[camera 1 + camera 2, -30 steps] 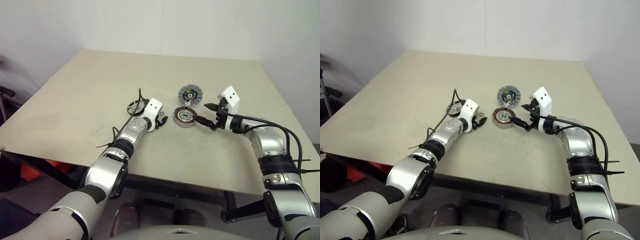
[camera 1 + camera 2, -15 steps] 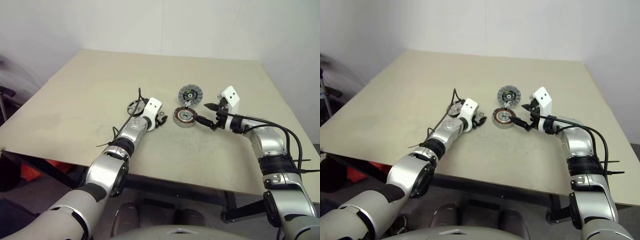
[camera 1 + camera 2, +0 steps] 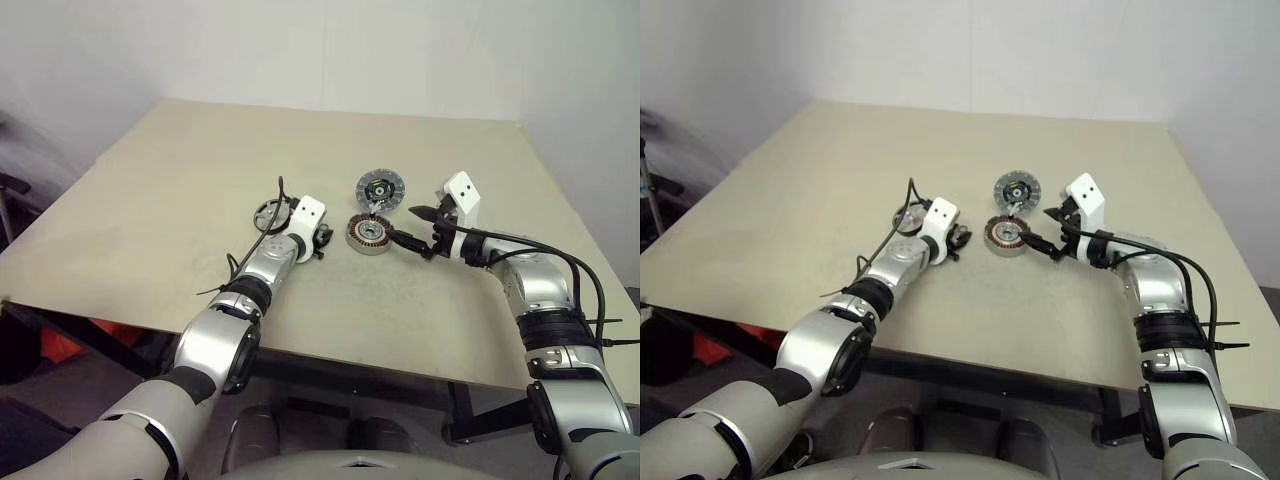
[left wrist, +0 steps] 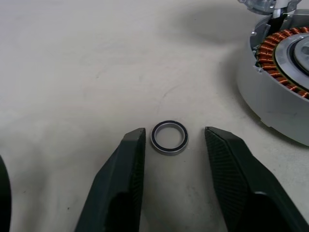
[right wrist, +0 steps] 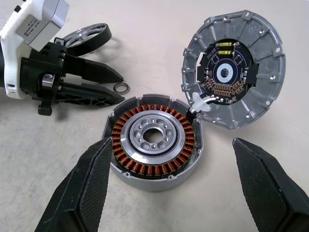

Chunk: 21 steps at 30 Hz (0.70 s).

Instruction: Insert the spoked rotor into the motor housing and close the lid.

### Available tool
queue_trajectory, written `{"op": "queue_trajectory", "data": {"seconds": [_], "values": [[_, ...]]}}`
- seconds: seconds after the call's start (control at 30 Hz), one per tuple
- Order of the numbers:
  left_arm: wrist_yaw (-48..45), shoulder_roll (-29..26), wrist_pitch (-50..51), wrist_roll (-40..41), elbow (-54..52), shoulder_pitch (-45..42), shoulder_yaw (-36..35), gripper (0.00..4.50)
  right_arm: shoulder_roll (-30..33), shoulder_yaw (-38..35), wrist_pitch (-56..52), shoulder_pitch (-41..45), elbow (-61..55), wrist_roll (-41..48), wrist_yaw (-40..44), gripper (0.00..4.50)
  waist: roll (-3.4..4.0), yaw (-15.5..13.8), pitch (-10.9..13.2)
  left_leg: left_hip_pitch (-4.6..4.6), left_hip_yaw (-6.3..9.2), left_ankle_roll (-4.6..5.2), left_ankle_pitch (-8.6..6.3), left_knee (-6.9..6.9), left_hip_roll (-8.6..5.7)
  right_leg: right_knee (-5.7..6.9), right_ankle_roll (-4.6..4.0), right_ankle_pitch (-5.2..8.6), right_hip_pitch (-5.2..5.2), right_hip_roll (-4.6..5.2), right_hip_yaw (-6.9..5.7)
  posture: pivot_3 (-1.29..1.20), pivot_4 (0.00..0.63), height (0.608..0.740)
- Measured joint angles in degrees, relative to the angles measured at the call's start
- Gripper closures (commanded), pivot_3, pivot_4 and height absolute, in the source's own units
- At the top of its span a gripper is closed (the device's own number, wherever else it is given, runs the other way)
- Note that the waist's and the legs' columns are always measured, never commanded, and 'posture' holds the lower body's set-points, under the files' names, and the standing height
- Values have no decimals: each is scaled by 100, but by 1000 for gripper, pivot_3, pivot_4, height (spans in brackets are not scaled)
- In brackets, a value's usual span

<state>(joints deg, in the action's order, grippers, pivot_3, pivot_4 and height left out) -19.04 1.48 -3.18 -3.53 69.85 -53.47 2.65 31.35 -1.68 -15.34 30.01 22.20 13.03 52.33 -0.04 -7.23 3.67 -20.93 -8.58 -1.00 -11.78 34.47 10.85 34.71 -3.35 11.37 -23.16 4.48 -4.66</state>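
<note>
The motor housing [image 5: 153,140], a silver ring with copper windings, lies mid-table. The lid [image 5: 234,72] rests tilted right behind it, touching its rim, black centre up. To the left lies the spoked rotor [image 3: 268,212], behind my left wrist. My left gripper [image 4: 173,133] is open and low over the table left of the housing. A small loose washer ring [image 4: 169,137] sits between its fingertips, touching neither. My right gripper [image 3: 402,225] is wide open on the housing's right, its fingers [image 5: 87,188] spread less wide than the housing and holding nothing.
A black cable [image 3: 250,255] runs along my left forearm over the table. The table's front edge [image 3: 330,360] lies close below both arms. Bare tabletop stretches to the left and behind the parts.
My left gripper's fingers have drawn closer together around the small washer ring. Both arms and the parts have stayed where they were.
</note>
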Motion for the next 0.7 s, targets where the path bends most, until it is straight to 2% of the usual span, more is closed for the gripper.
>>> {"op": "queue_trajectory", "data": {"seconds": [0.2,0.33,0.7], "values": [[13,-2,0,-5,10,-7,-3,2449,0,0,56,2,30,-1,-24,0,0,0,0,0,0,0,0,-1,0,-1,-3,-2,0,0,0,0,0,740],[9,0,7,-2,16,-10,-5,3622,0,-1,109,15,128,-3,-94,0,0,8,0,2,0,0,0,-3,1,-1,-3,-2,0,0,0,0,0,740],[53,-27,48,1,18,-32,-24,3622,0,-7,198,96,256,-11,-213,0,0,11,0,2,-1,0,-1,-7,0,-4,-12,-7,0,0,0,0,0,740]]}}
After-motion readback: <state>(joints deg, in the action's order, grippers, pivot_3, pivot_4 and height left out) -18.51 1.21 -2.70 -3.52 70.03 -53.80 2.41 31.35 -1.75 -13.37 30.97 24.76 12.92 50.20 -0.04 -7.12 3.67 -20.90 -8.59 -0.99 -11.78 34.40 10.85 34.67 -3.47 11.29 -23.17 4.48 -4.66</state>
